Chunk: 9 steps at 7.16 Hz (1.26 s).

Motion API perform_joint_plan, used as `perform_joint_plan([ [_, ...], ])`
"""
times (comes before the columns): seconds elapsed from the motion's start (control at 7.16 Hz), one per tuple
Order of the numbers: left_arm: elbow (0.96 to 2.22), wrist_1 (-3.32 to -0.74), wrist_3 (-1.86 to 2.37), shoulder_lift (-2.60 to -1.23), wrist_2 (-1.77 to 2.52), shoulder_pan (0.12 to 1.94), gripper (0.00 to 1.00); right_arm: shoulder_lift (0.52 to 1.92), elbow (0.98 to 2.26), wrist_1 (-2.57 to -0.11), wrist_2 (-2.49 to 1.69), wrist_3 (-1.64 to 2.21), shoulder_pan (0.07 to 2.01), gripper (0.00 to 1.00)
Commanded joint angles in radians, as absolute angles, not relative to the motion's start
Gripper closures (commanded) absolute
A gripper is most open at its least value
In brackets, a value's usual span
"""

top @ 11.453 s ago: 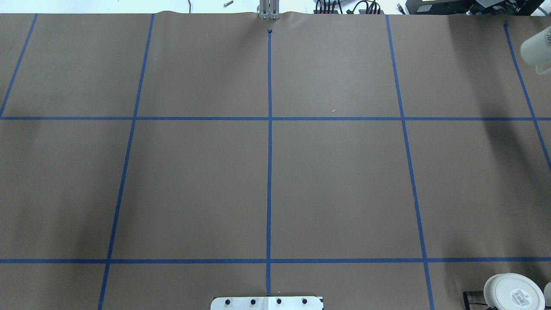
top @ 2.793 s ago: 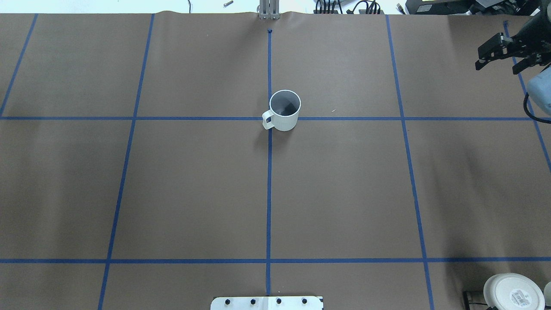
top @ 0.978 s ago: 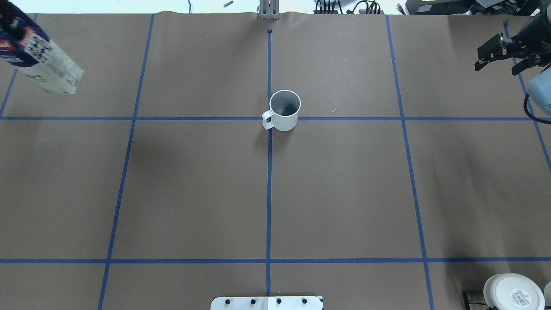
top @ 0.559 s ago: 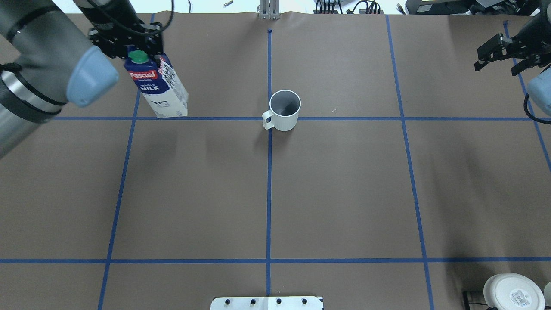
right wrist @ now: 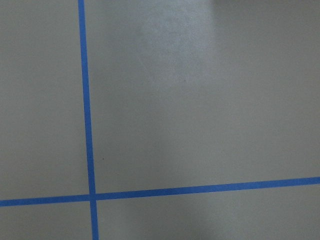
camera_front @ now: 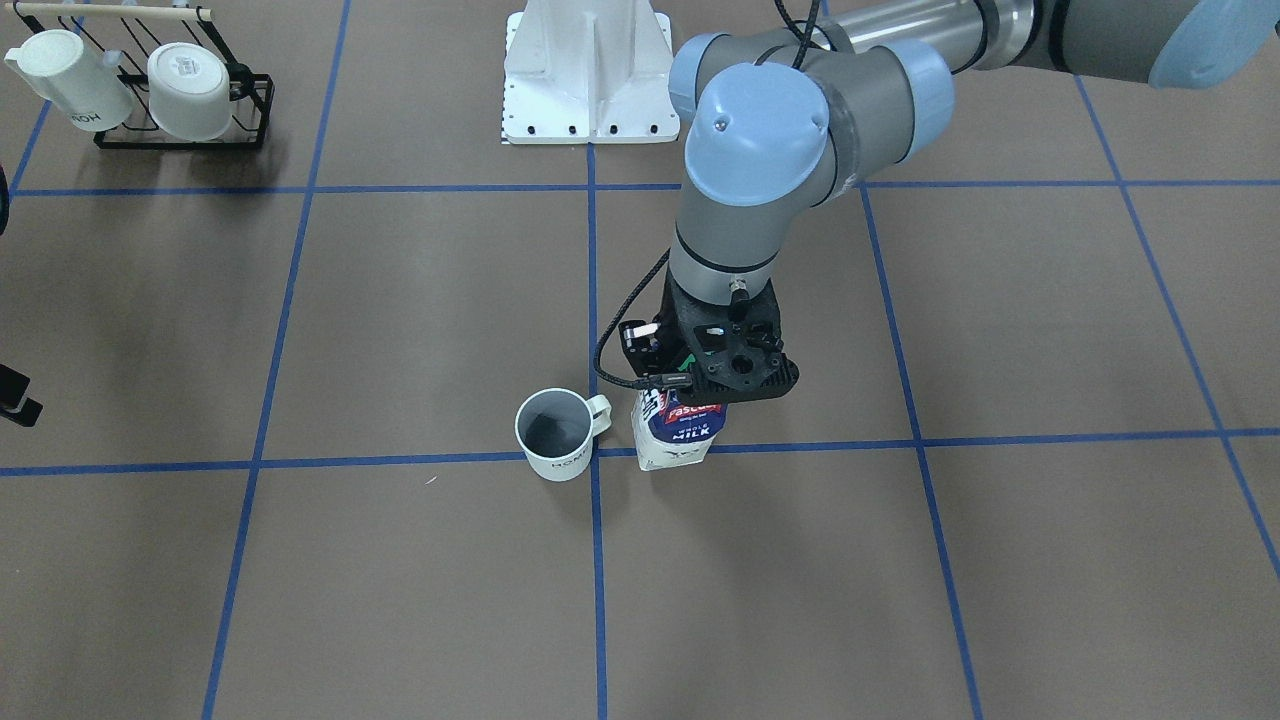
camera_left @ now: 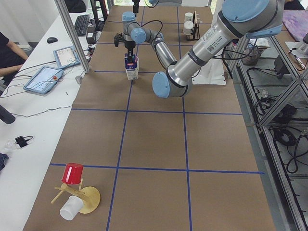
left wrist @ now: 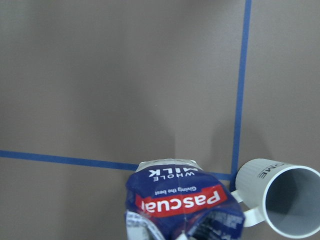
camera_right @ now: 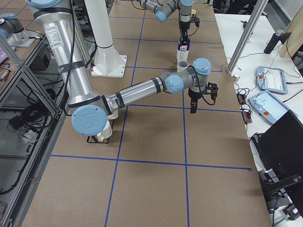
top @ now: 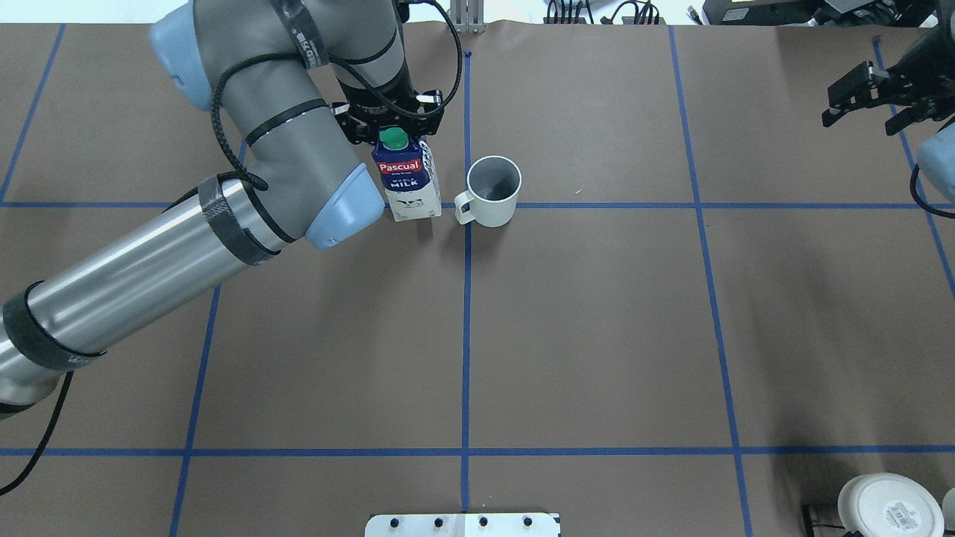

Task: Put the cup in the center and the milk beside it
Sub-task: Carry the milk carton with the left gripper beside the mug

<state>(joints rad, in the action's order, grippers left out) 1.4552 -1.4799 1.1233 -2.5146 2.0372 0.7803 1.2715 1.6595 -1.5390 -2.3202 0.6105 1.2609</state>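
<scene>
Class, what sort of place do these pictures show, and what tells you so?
Most likely a robotics lab: industrial arms work over a table gridded with blue tape, the left hand gripping the milk beside the cup, and control tablets and a keyboard lie on a side bench.

— How many mugs are you counting?
— Five are showing: the cup (top: 492, 190), two white mugs (camera_front: 70, 92) (camera_front: 190, 77) sitting on one black rack (camera_front: 250, 110), plus a red cup (camera_left: 73, 173) and a white cup (camera_left: 71, 208) sitting on one wooden stand (camera_left: 89, 199).
— And cartons?
— I'm seeing one, the milk (top: 406, 183).
— Arms?
— Two are reaching in, the left arm (top: 283, 149) and the right arm (camera_right: 142, 92).
</scene>
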Motion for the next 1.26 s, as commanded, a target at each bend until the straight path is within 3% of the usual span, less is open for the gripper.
perform_joint_plan([
  [0.0, 1.450, -1.488, 1.127, -2.517, 2.033, 0.764, 1.00, 1.272, 1.660, -1.539, -2.321, 0.611, 1.261, 0.00],
  [0.42, 1.450, -1.489, 1.137, -2.517, 2.033, 0.742, 1.00, 1.272, 1.663, -1.540, -2.319, 0.611, 1.262, 0.00],
  [0.56, 1.450, -1.491, 1.137, -2.517, 2.033, 0.742, 0.82, 1.272, 1.663, -1.540, -2.321, 0.611, 1.262, 0.00],
  [0.7, 1.450, -1.496, 1.138, -2.516, 2.033, 0.741, 0.24, 1.273, 1.661, -1.540, -2.321, 0.611, 1.262, 0.00],
  [0.84, 1.450, -1.508, 1.135, -2.513, 2.031, 0.741, 0.03, 1.273, 1.661, -1.540, -2.321, 0.611, 1.262, 0.00],
  [1.12, 1.465, -1.525, 1.134, -2.508, 2.031, 0.744, 0.02, 1.273, 1.655, -1.540, -2.321, 0.607, 1.262, 0.00],
])
